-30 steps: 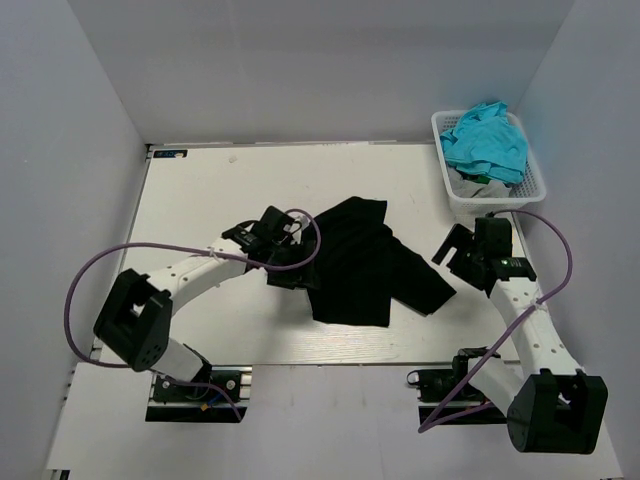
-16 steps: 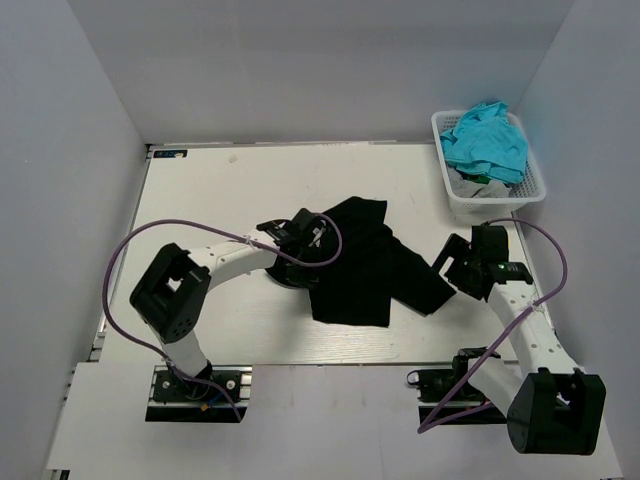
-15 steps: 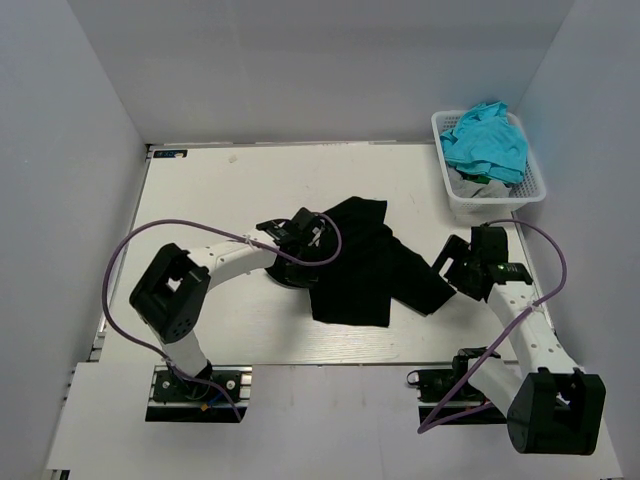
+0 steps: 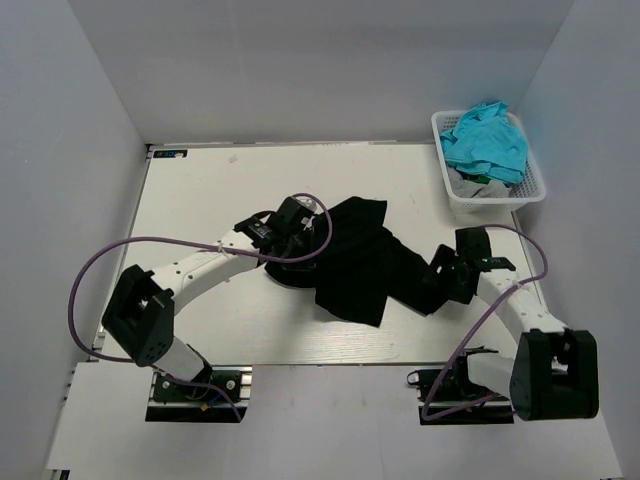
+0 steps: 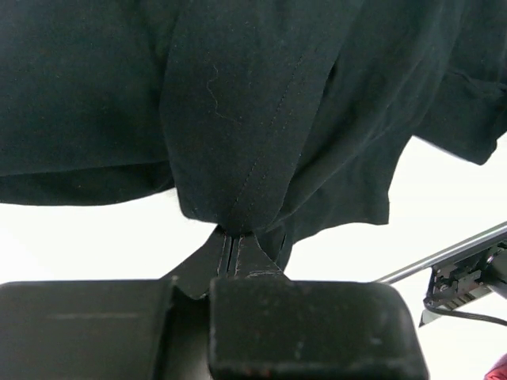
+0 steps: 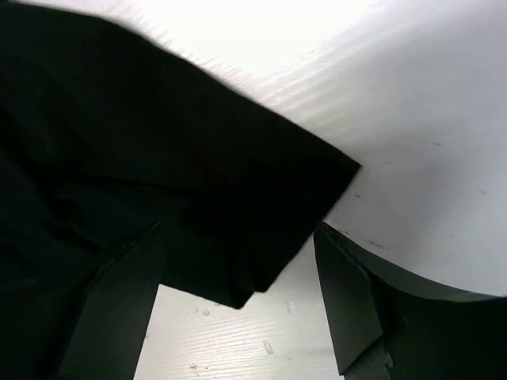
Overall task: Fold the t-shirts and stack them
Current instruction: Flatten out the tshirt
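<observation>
On the white table (image 4: 200,190), the left gripper (image 5: 235,244) pinches the black t-shirt (image 4: 360,270); the right gripper (image 6: 238,265), jaws spread astride its right corner, should clamp deep before both pull taut.

white basket (image 4: 470,203) | far-right corner | on white table (image 4: 200,195)

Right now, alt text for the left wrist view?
The left pincer is shut on a bunched fold of the black t-shirt, which fills the upper frame. The white table shows below the cloth.
</observation>
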You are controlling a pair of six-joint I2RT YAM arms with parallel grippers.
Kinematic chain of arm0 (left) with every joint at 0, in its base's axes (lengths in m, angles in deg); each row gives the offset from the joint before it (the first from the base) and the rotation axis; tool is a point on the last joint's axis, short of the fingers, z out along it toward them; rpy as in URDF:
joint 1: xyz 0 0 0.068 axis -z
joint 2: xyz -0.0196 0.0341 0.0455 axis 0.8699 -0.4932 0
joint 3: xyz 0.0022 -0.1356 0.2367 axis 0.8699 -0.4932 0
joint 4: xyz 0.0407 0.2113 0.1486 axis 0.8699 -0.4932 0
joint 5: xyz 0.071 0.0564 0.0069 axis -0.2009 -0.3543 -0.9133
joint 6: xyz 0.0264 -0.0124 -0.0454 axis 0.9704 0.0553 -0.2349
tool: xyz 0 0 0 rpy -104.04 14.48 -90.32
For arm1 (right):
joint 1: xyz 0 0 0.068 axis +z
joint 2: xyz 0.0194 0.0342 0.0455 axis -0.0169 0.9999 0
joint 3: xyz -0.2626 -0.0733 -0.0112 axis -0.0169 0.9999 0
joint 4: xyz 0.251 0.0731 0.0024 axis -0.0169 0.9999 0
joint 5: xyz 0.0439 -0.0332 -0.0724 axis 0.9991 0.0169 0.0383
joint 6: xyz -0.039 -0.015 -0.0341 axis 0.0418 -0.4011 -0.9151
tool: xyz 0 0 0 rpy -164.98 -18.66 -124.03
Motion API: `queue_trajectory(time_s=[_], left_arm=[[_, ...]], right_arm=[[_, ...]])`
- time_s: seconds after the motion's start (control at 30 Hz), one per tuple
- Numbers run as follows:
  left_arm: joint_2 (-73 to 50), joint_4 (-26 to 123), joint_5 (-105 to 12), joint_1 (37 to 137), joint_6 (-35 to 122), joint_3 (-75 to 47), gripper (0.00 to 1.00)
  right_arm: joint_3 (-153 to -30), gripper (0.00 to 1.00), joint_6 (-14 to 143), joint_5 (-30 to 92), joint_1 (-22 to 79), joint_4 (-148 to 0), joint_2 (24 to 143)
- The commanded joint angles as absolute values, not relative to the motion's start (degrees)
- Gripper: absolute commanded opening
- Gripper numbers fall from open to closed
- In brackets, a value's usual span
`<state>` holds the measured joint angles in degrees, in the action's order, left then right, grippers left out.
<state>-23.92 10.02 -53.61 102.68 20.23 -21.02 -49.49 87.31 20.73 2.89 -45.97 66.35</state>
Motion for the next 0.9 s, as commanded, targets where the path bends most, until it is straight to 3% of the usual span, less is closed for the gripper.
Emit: queue_trajectory(time_s=[0.0,0.17,0.23,0.33,0.5,0.87], left_arm=[[-21.7,10.5,-53.4,102.7,19.6,-19.4,0.00],[-19.7,12.1,-52.1,102.7,18.5,-20.0,0.00],[-18.1,12.8,-52.0,102.7,18.5,-20.0,0.00],[-15.5,13.3,-54.1,101.7,17.9,-19.3,0.00],[-11.3,12.0,-66.4,101.7,17.9,-12.6,0.00],[-9.7,0.0,-94.0,101.7,19.0,15.6,0.00]], right_arm=[[-51.2,0.78,86.8,21.7,4.8,-49.4,70.9],[-53.1,0.66,88.8,14.3,7.2,-46.9,77.7],[-53.3,0.49,91.4,10.1,7.3,-45.2,79.4],[-54.3,0.00,94.0,7.2,7.6,-43.4,82.1],[-61.1,0.00,93.1,4.4,7.5,-40.8,75.4],[-92.4,0.00,82.7,-1.7,6.9,-40.4,61.1]])
